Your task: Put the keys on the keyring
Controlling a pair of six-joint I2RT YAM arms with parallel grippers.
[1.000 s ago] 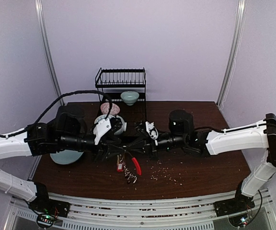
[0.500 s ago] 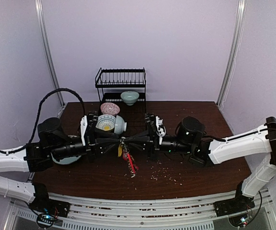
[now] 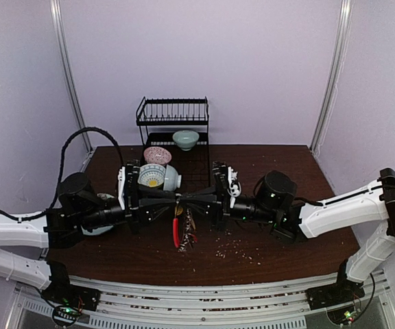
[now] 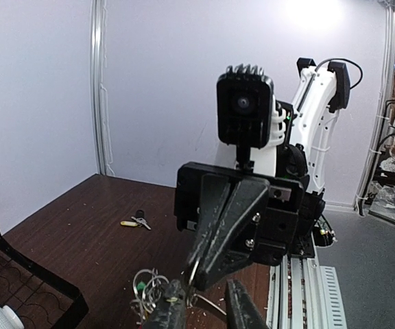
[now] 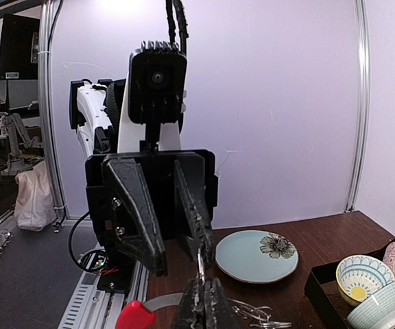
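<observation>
The keyring (image 3: 181,229) hangs in the air above the middle of the worktop (image 3: 286,240), right where the two arms meet tip to tip; it is a tangle of thin, bright wire loops (image 4: 149,291) with a glossy red strap (image 3: 175,232) and a hanging bunch (image 3: 186,240) of small metal pieces, the lowest well above the dark wood-grain surface; the right gripper (image 3: 186,201) has its jaws closed on the thin metal at the top of it; the left gripper (image 3: 171,201) faces it, its jaws a little apart with ring wire between them, and whether they pinch it cannot be told; two loose keys (image 4: 136,221), one yellow-headed and one dark-headed, lie flat on the worktop, well apart from the keyring; a pale blue glazed plate (image 5: 256,256) with a painted flower lies on the worktop beyond the left gripper.
</observation>
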